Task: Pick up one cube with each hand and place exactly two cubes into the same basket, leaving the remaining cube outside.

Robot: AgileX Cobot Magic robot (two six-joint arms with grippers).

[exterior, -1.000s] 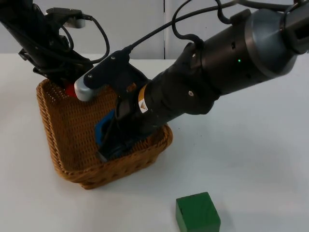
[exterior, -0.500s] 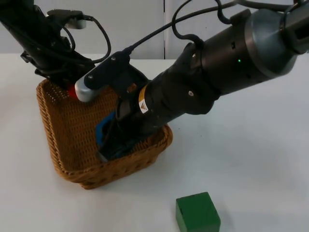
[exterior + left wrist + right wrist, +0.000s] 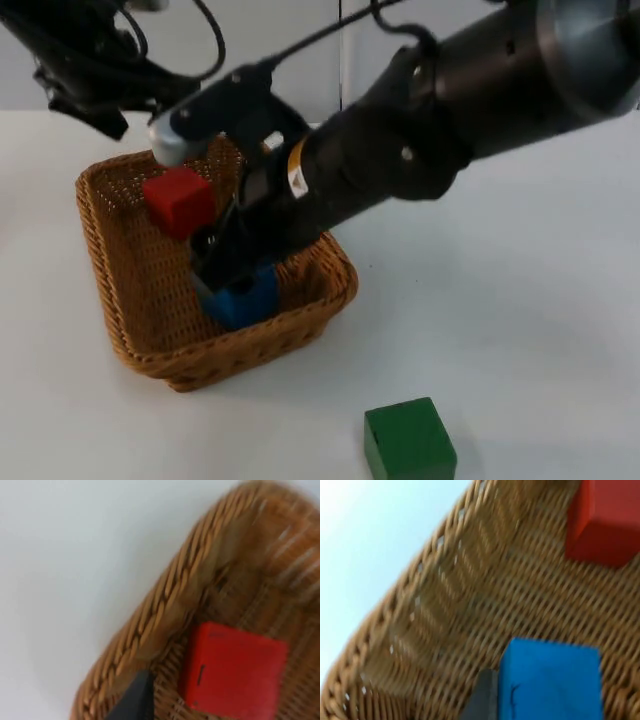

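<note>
A red cube (image 3: 178, 200) lies free at the back of the wicker basket (image 3: 120, 300); the same red cube (image 3: 232, 670) sits just inside the rim, clear of my left fingertip (image 3: 134, 700). My left gripper (image 3: 112, 120) is lifted above the basket's far left corner, open and empty. A blue cube (image 3: 243, 298) rests on the basket floor near the front right wall. My right gripper (image 3: 212, 268) hangs open just over it, one fingertip (image 3: 482, 697) beside the blue cube (image 3: 550, 680). A green cube (image 3: 410, 440) stands on the table in front.
The basket rim (image 3: 165, 605) runs close to the left fingertip. The right arm's thick forearm (image 3: 400, 150) stretches over the basket's right side. White table (image 3: 520, 330) spreads to the right of the basket.
Both grippers let go and rose. The red cube now lies uncovered in the basket's back. The blue cube dropped to the basket floor, and the left arm pulled up.
</note>
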